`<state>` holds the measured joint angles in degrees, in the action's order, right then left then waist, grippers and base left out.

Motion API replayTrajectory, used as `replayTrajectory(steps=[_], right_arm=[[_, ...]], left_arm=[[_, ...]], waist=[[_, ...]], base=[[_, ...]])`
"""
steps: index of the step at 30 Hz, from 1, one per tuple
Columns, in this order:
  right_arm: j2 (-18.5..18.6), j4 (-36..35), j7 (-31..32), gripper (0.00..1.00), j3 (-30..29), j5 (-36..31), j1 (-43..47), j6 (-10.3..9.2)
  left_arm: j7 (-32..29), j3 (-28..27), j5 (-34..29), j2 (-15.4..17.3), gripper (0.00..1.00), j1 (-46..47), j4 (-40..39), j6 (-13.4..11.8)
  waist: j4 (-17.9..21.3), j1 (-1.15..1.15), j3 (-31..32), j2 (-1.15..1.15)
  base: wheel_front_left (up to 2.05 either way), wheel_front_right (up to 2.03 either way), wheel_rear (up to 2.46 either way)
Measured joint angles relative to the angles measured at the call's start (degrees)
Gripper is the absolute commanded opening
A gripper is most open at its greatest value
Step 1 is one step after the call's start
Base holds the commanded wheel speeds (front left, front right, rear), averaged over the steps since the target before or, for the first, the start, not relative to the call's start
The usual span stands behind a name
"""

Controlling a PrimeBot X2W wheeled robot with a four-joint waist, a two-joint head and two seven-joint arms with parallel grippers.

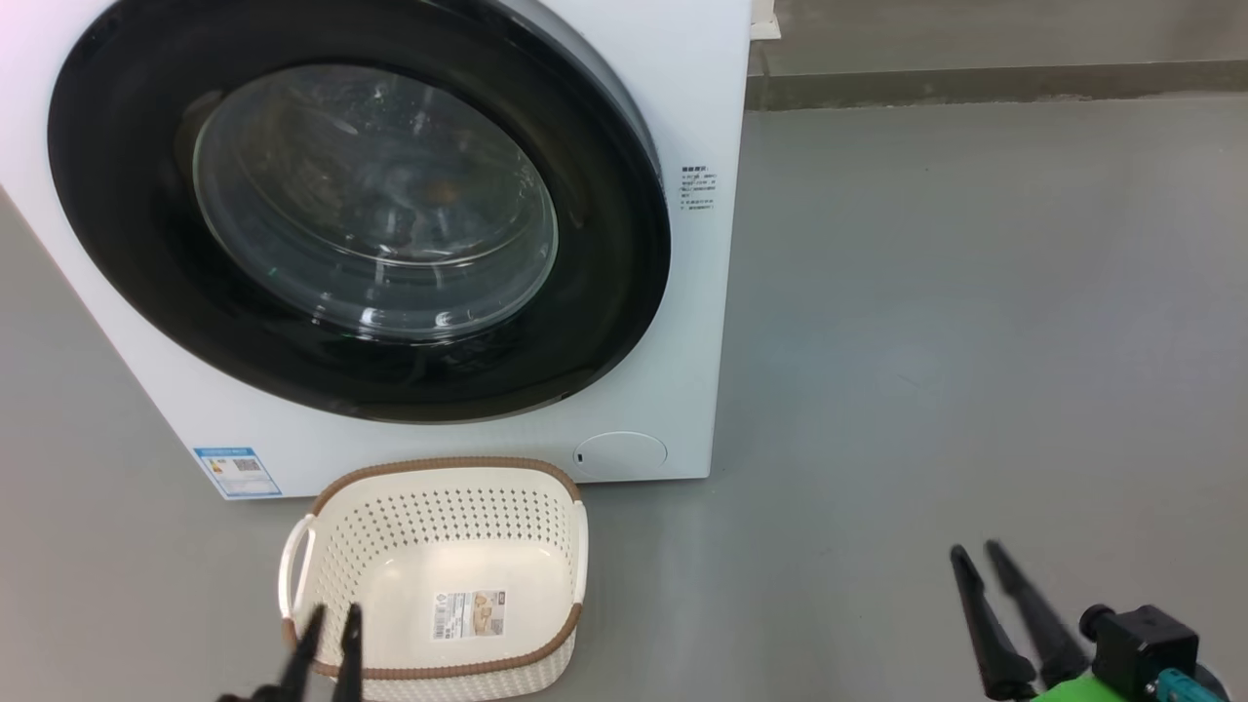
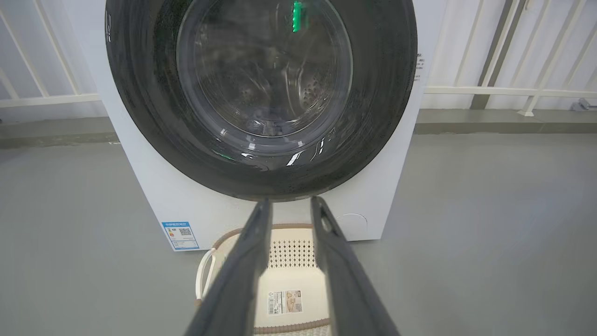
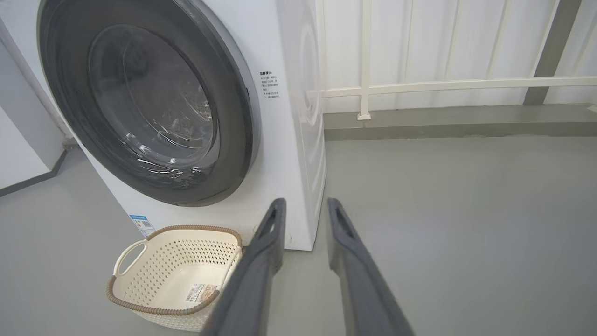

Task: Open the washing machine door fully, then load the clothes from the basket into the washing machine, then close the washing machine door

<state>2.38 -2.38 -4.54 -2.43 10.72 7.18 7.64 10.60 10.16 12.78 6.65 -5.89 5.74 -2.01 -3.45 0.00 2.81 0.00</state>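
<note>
The white washing machine [image 1: 682,370] stands at the upper left, its glossy black washing machine door [image 1: 127,244] shut flat against the front. Behind the glass bowl the drum is dim. The cream basket [image 1: 439,468] sits on the floor right in front of the machine, holding nothing but its paper label [image 1: 470,614]. The clothes are out of view. My left gripper [image 1: 334,612] hovers over the basket's near left corner, jaws apart and empty. Low on the right, my right gripper [image 1: 975,548] is also open over bare floor. The left wrist view looks past the left gripper [image 2: 291,201] at the door [image 2: 140,93].
Grey floor [image 1: 975,292] stretches to the right of the machine. A white railing [image 3: 443,86] and a low kerb [image 3: 443,123] run behind it. A blue sticker [image 1: 237,471] and a round flap [image 1: 620,455] sit low on the machine's front.
</note>
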Motion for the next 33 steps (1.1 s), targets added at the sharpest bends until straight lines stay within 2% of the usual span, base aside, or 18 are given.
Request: replayTrajectory(steps=[6,33], right_arm=[[-0.3,3.1,0.0,0.0,0.0,1.2,0.8,0.0],[0.0,6.2,1.9,0.0,-0.1,19.2,-0.3,0.0]], left_arm=[[-0.5,0.3,1.5,-1.2,0.0,-1.4,2.6,0.0],[-4.0,-2.8,18.6,-1.7,0.0,-0.2,4.0,1.8]], waist=[[0.1,0.01,-0.1,0.0],[0.8,0.01,-0.7,0.0]], base=[[0.0,0.0,0.0],[0.0,0.0,0.0]])
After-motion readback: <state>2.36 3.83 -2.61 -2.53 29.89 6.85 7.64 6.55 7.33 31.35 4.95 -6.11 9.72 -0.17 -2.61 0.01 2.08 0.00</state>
